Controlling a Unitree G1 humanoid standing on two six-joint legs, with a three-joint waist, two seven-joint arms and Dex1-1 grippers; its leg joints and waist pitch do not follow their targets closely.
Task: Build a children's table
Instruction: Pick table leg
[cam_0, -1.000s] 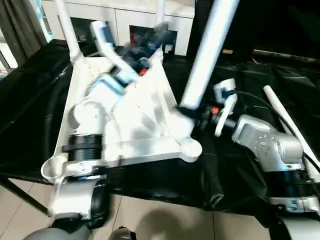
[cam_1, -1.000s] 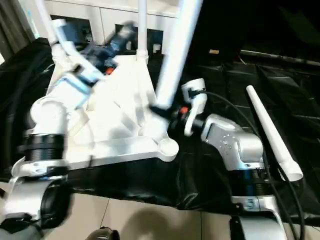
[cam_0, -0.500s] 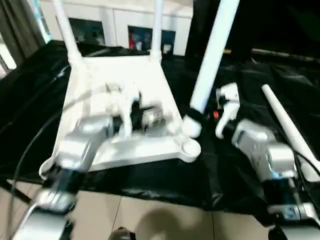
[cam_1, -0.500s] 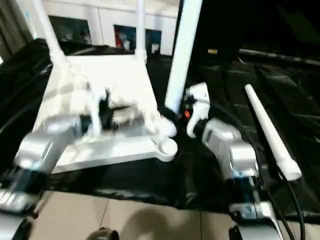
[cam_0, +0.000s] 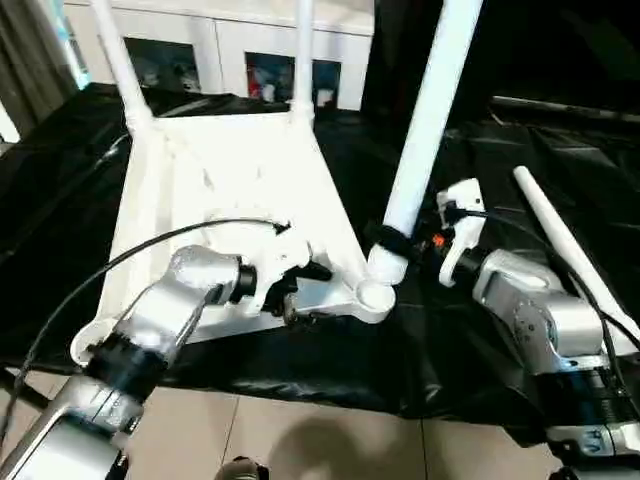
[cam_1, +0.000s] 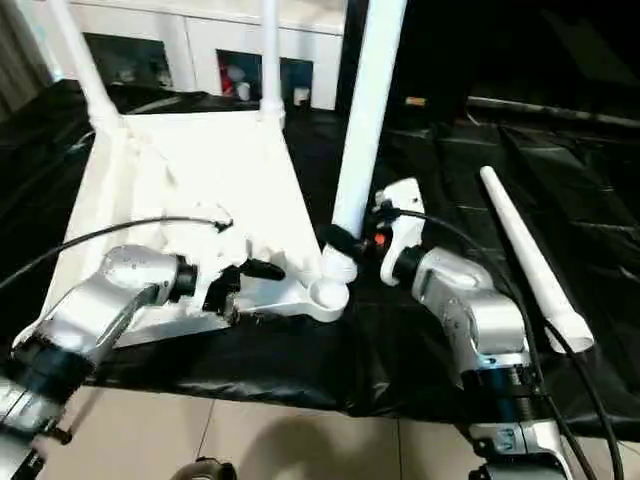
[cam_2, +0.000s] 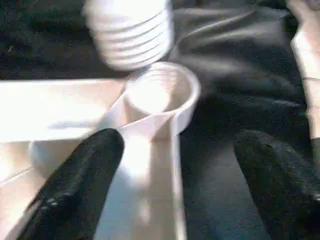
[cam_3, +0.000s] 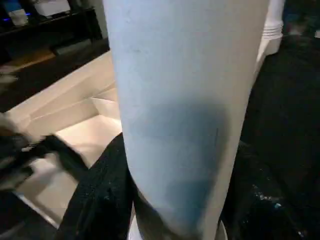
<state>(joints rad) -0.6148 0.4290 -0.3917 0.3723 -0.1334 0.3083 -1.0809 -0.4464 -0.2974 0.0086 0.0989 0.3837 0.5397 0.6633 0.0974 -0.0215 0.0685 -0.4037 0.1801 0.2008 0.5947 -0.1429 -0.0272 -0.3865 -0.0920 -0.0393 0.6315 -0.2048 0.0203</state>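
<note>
The children's table top (cam_0: 230, 170) lies upside down on the black-draped work table. Two white legs (cam_0: 115, 60) (cam_0: 303, 50) stand in its far corners. My right gripper (cam_0: 385, 240) is shut on a third leg (cam_0: 425, 130), held upright. Its threaded end (cam_2: 132, 32) hangs just above and beside the near right socket (cam_0: 375, 295). My left gripper (cam_0: 305, 293) is open low at the near edge, its fingers (cam_2: 75, 185) straddling the rib that runs to that socket (cam_2: 160, 92). A fourth leg (cam_0: 560, 250) lies loose on the cloth to the right.
The near left socket (cam_0: 95, 345) rests on the cloth close to the work table's front edge, with tiled floor (cam_0: 300, 440) below. A white cabinet (cam_0: 250, 40) stands behind. A black cable (cam_0: 150, 250) loops over my left forearm, another (cam_0: 530, 235) over my right.
My left arm has swung back from the far side of the top down to the near right socket, its fingers spreading. The right gripper has lowered its leg toward that socket.
</note>
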